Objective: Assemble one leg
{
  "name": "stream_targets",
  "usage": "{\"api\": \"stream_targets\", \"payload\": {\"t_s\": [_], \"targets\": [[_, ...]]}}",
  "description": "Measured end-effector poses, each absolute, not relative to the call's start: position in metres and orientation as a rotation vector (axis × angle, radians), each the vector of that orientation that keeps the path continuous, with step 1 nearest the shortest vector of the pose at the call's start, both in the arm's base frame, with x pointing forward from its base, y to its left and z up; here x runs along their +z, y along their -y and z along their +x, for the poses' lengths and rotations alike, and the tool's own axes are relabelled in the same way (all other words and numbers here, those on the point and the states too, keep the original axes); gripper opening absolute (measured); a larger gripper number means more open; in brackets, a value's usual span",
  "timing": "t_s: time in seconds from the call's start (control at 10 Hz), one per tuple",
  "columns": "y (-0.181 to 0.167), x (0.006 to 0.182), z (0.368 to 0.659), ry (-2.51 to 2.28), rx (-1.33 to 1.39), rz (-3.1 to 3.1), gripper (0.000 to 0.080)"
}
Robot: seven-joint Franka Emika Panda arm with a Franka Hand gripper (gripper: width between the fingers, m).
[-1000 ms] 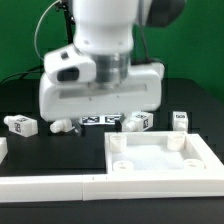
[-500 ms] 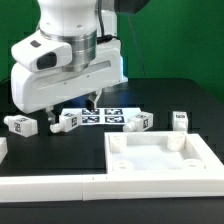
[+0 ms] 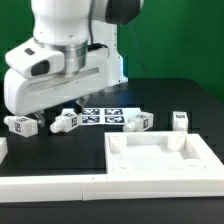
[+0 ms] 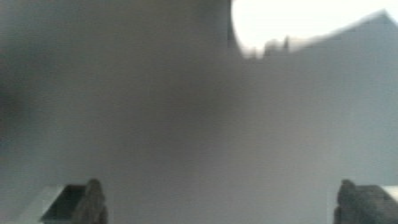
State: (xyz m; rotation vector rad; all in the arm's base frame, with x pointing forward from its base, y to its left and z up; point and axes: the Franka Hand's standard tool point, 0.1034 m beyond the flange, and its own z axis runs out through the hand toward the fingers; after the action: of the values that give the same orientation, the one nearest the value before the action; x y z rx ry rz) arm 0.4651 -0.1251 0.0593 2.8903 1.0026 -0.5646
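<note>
Several stubby white legs with square tags lie on the black table: one at the exterior view's far left, one just under my hand, one and one further to the right. My gripper hangs low over the second leg, with its fingers mostly hidden behind the white hand. In the wrist view the gripper is open and empty, its two fingertips wide apart. That view is a grey blur with a bright white patch; no leg can be made out in it.
The marker board lies flat behind the legs. The large white square panel with round corner holes lies at the front right. A white rail runs along the front left. A green wall stands behind.
The arm has swung toward the exterior view's left, from over the marker board to over the second leg from the left. The legs have not moved.
</note>
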Motion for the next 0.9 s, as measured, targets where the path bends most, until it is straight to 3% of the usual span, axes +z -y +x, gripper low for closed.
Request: {"api": "stream_targets", "payload": {"t_s": [0.2,0.6,0.9], "targets": [[0.147,0.050,0.448,-1.005,-0.693,2.856,0.0648],[0.134,0.043,0.446,-0.989,-0.994,2.752,0.0648],[0.168,0.048,0.439,-1.048,-1.160,2.490,0.0648]]}}
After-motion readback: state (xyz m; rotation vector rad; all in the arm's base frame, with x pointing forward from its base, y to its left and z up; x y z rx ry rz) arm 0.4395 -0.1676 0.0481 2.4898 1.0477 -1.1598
